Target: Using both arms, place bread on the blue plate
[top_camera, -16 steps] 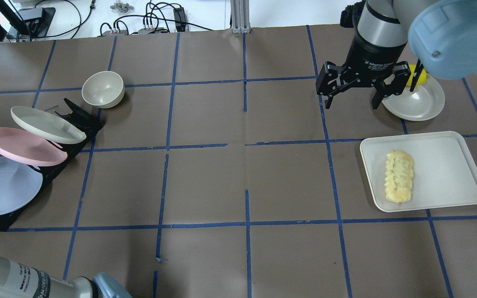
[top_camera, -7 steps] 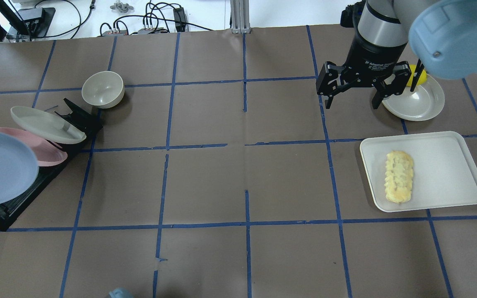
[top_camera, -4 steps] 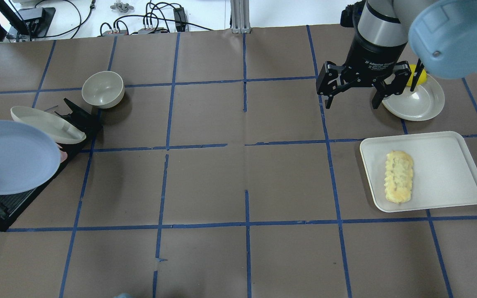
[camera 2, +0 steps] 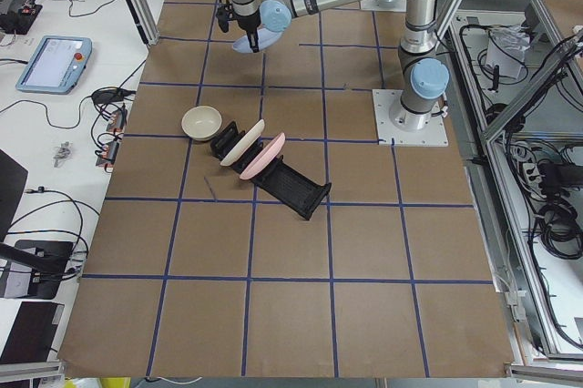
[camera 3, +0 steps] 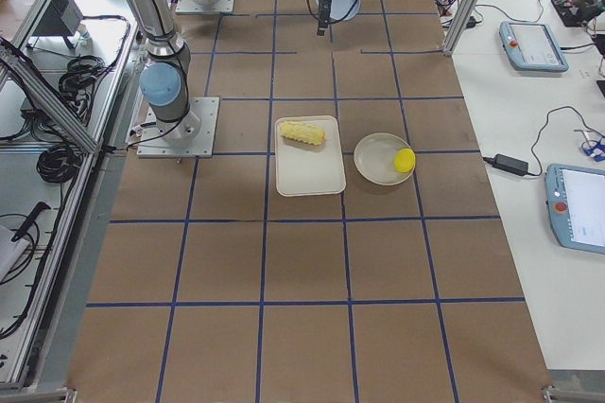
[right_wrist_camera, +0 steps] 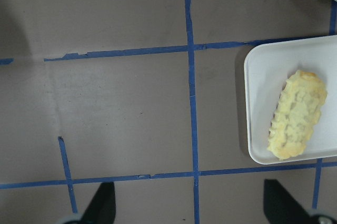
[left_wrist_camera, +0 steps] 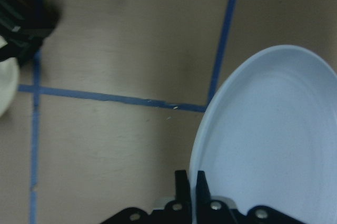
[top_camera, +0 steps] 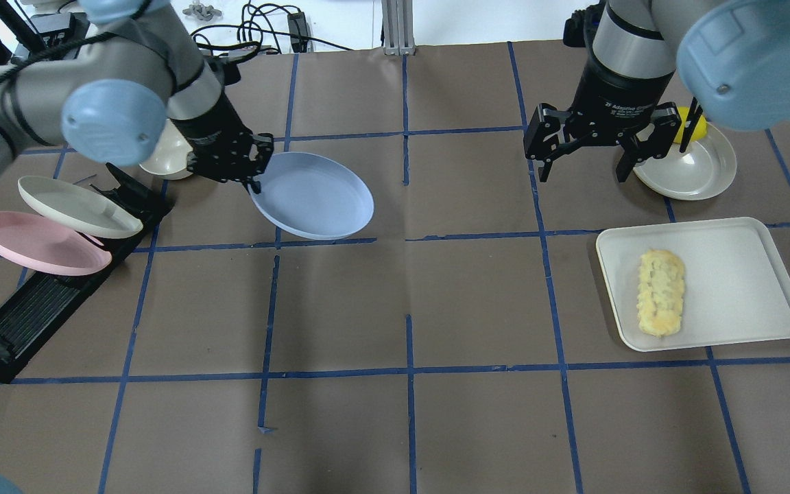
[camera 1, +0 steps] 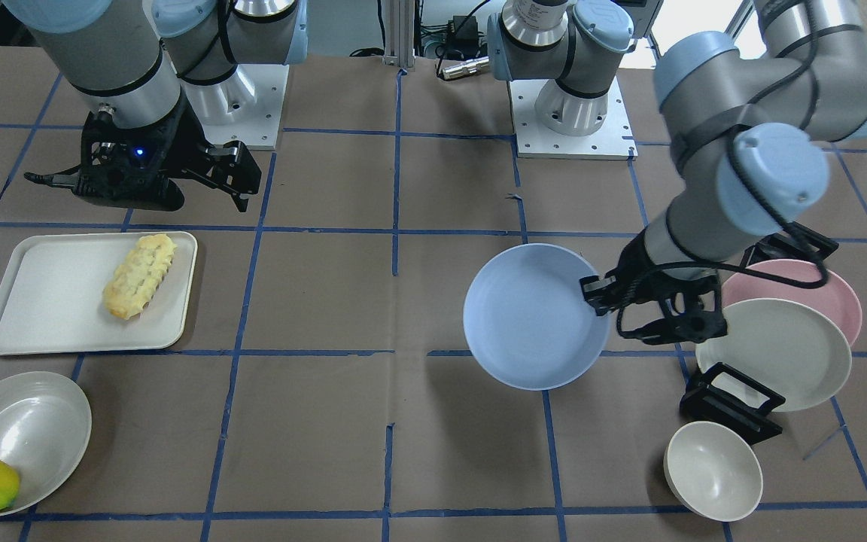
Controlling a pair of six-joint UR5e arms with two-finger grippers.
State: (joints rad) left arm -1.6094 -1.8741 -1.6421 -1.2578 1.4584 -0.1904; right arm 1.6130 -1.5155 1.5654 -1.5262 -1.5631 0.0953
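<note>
We see the left pincer [left_wrist_camera: 191, 187] closed tight on the near rim of the blue plate [top_camera: 316, 195], one finger on each side of the edge. The wrist view cuts off most of the pincer body and the plate's far right part. The plate hangs tilted above the brown surface [top_camera: 409, 302], toward the robot's left of centre, and nothing lies on it. Behind the left arm a cream bowl [top_camera: 162, 158] is half hidden, and beside it a black rack [top_camera: 38, 309] holds a cream plate [top_camera: 73, 206] and a pink plate [top_camera: 38, 243], both leaning. The right pincer [top_camera: 581, 171] hangs above the surface with its jaws spread wide and nothing between them; in its wrist view only the two fingertips [right_wrist_camera: 102, 203] show at the bottom edge. The bread [top_camera: 660, 293] lies on a white tray [top_camera: 745, 274], near that pincer but apart from it. Beyond the tray, a lemon [top_camera: 693, 123] on a cream dish [top_camera: 693, 171] is mostly covered by the right arm.
</note>
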